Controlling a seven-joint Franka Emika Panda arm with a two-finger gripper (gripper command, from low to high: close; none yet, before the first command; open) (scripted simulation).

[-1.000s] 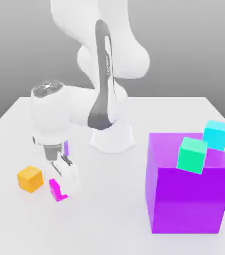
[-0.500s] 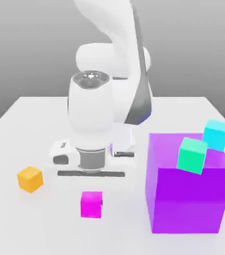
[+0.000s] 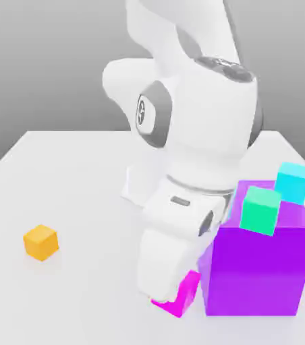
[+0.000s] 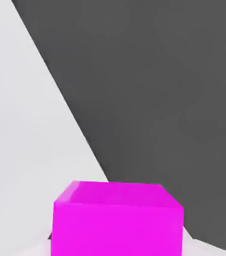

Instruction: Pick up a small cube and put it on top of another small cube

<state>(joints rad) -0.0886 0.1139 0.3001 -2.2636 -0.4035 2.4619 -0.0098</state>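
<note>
Partly hidden: the smooth magenta-pink cube sat low centre of the exterior frame — partly behind the rounded white gripper, which held it.
Cut off: the cube's near end, in the hand view.
The glossy green cube and cyan cube, right, touched the big flat-sided purple cube.
Left: a plain orange cube.

Large purple cube beside the tool
</note>
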